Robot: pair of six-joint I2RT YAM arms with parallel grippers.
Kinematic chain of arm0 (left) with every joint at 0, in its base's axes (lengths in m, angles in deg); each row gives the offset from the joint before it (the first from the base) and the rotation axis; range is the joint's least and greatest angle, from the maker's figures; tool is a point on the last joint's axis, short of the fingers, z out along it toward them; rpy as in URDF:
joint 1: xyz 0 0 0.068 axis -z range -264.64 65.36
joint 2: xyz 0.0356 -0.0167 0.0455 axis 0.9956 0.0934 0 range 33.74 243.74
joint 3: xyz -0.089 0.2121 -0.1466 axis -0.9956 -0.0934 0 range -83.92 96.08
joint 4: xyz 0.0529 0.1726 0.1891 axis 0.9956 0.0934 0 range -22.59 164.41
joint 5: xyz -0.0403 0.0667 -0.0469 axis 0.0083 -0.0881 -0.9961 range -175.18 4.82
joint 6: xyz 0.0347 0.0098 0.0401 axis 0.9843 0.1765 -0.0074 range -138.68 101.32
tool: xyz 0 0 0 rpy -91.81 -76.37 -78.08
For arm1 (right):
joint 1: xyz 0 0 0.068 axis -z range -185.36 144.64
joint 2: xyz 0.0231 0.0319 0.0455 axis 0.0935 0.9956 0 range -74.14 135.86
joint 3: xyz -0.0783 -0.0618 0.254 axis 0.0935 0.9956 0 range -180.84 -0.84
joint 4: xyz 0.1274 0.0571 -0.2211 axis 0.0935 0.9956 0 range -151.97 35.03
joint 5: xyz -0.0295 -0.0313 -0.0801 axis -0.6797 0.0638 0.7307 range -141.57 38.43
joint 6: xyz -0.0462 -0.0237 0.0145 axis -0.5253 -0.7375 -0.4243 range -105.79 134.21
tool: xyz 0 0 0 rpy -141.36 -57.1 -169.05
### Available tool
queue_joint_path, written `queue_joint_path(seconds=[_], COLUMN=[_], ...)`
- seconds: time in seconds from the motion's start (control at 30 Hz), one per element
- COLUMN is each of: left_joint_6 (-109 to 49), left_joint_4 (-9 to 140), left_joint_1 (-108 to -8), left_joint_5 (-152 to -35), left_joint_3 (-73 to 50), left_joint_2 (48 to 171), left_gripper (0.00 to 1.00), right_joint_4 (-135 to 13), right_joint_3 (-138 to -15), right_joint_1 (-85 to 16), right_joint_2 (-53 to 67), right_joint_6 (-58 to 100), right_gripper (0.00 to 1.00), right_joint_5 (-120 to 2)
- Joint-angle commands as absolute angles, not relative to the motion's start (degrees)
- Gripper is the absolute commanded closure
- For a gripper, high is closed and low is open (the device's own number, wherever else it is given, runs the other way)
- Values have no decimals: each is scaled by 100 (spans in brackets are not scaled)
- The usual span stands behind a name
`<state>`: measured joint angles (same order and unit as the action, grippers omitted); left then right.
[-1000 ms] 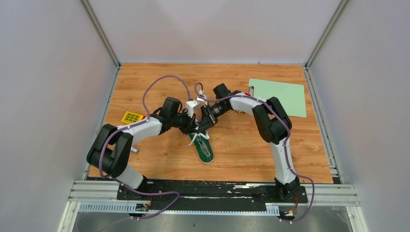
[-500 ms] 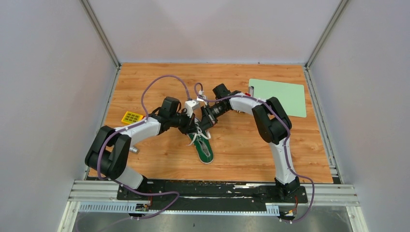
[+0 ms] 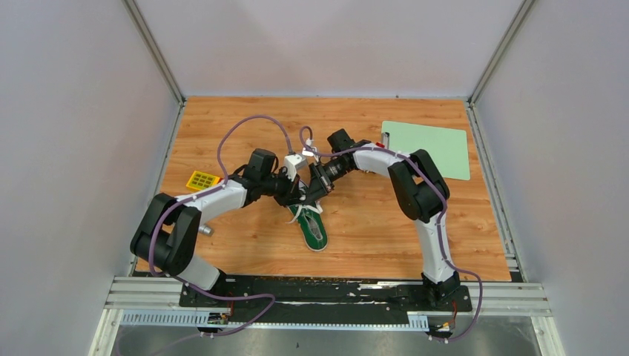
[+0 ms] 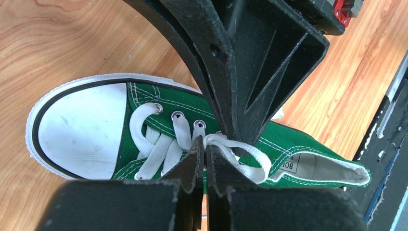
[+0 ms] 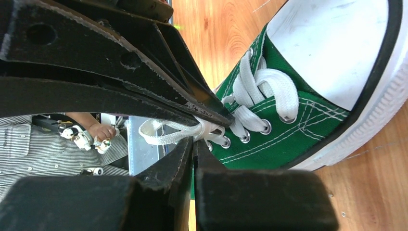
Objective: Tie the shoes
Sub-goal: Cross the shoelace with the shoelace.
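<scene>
The green shoe [image 3: 313, 230] with a white toe cap lies mid-table, toe pointing away from the arms. Both grippers meet over its laces. In the left wrist view, my left gripper [image 4: 206, 142] is shut, pinching a white lace loop [image 4: 250, 159] just past the eyelets. The right gripper's black fingers [image 4: 240, 72] come down from above onto the same spot. In the right wrist view, my right gripper [image 5: 193, 140] is shut, its tips nipping the lace [image 5: 168, 133] where the strands bunch. The left fingers [image 5: 144, 82] cross in from the upper left.
A pale green mat [image 3: 429, 148] lies at the back right. A yellow gridded block [image 3: 202, 180] sits just behind the left forearm, with a small grey object [image 3: 208, 231] nearer the front. Grey walls close in the table on three sides.
My right gripper has closed its jaws onto the lace. Both arms and the shoe have stayed almost where they were.
</scene>
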<state>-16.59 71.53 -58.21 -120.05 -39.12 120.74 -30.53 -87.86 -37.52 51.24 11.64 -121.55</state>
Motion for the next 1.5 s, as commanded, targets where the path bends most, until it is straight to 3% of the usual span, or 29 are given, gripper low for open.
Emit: queue_joint_path(seconds=[0.0,0.3,0.53,0.7,0.9,1.13,1.47], left_joint_6=[-1599,-2029,-1979,-1933,-1901,-1877,-1756], left_joint_4=[7129,6373,6385,6432,6477,6614,6711], left_joint_1=[-5810,-5814,-5819,-5827,-5828,-5828,-5845], left_joint_5=[-11957,-12584,-12648,-12653,-12674,-12607,-12572], left_joint_3=[-3820,-3973,-4007,-4039,-4028,-4080,-4084], left_joint_2=[12132,12280,12349,12316,12281,12111,12042], left_gripper=[100,100,100,100,100,100,100], right_joint_4=[-3219,-3367,-3287,-3248,-3258,-3247,-3250], right_joint_3=[-8732,-8779,-8355,-8129,-8689,-8848,-8711], right_joint_1=[-3781,-3823,-3409,-3191,-3392,-3645,-3676], right_joint_2=[4758,4943,4481,4412,4935,4938,4813], right_joint_6=[1273,1528,1452,1224,1298,823,172], right_gripper=[95,91,73,73,76,73,74], right_joint_5=[-12620,-12459,-12361,-11942,-11520,-11867,-11472])
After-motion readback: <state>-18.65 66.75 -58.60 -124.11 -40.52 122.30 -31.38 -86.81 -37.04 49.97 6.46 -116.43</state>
